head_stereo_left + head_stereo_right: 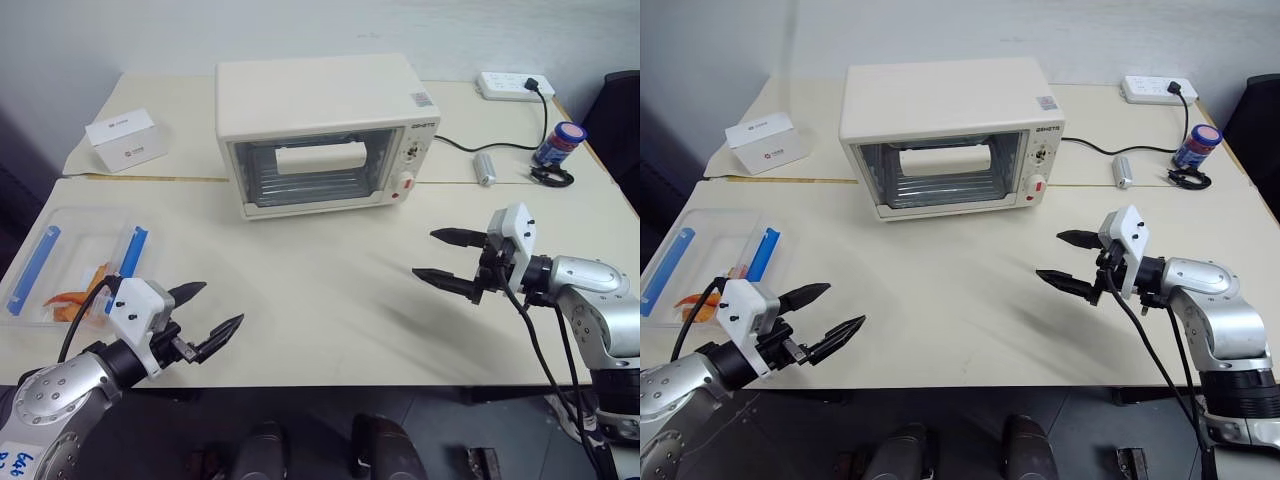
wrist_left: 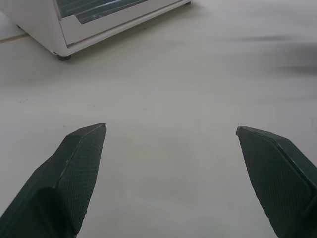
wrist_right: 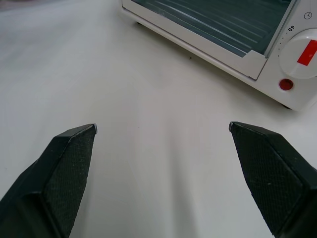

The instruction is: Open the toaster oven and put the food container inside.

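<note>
Both of our grippers hover spread wide and empty above the cream surface [image 1: 330, 300]: our left gripper [image 1: 212, 316] just beside the food container [image 1: 70, 270], which lies at the surface's left edge, our right gripper [image 1: 440, 257] near the front right of the toaster oven [image 1: 325, 130]. That oven stands at the middle back, its glass door shut.
</note>
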{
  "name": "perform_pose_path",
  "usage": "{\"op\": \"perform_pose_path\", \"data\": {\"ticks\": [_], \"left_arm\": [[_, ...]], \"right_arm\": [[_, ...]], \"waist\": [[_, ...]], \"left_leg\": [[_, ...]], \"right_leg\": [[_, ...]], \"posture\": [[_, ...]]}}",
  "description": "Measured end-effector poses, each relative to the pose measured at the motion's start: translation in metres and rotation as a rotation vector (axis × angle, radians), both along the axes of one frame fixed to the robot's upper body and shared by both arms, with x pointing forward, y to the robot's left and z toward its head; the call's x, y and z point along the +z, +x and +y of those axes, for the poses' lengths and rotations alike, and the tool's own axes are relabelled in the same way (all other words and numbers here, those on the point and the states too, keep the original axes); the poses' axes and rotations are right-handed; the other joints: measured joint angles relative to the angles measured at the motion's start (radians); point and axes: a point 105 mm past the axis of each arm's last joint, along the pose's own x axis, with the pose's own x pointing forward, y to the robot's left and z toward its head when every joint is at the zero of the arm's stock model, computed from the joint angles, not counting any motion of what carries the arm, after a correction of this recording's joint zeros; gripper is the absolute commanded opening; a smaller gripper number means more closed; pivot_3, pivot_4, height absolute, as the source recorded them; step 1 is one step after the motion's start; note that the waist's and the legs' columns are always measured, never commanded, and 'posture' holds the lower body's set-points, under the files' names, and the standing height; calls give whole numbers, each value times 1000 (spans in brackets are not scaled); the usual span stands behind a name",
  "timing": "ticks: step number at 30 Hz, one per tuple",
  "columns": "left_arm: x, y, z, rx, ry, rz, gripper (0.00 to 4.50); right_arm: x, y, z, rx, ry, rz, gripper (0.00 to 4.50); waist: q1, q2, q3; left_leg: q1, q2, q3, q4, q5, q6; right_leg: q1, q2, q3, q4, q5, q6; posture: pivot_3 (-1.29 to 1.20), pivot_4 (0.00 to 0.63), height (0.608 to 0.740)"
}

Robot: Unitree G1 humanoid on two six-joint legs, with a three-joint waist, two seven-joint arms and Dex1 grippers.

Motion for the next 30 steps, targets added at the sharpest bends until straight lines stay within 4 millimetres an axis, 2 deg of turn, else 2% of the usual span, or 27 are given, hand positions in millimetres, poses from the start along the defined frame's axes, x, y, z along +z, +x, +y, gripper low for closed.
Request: {"op": "perform_pose_path", "data": {"ticks": [9, 12, 19, 23, 26, 30], "left_arm": [[-5, 0, -1, 28, -44, 19, 4500], [-5, 1, -6, 9, -57, 23, 4500], [13, 11, -19, -66, -78, -25, 4500], [16, 11, -20, -80, -75, -20, 4500], [32, 16, -27, -130, -91, -53, 4500], [73, 25, -35, -219, -100, -149, 4500]], "right_arm": [[1, -5, 10, 39, 11, 9, 4476], [-5, -4, 22, 63, 40, 53, 4476], [5, 6, 49, 131, 56, 30, 4476], [12, 12, 57, 146, 81, 18, 4476], [24, 18, 66, 158, 116, -10, 4476], [41, 26, 77, 177, 151, -46, 4476]], "waist": [[0, 0, 0], [-1, 0, 0], [-1, 0, 0], [-1, 1, 0], [-1, 1, 0], [0, 1, 0]], "left_leg": [[0, 1, 0, 0, 0, 0], [1, 1, 1, 0, 0, 0], [0, 1, 1, 0, 0, 0], [0, 1, 1, 0, -1, 0], [0, 1, 1, 0, 0, -1], [0, 0, 1, 0, 0, -1]], "right_leg": [[0, 0, 1, 0, 0, 0], [0, 0, 1, 0, 0, 0], [-1, 0, 1, 1, 0, 0], [-1, 1, 1, 2, 0, 0], [-1, 1, 1, 3, 0, 0], [-1, 1, 1, 5, 0, 0]], "posture": [[0, 150, 740], [0, 150, 740], [0, 150, 740], [0, 150, 740], [0, 150, 740], [0, 150, 740]]}}
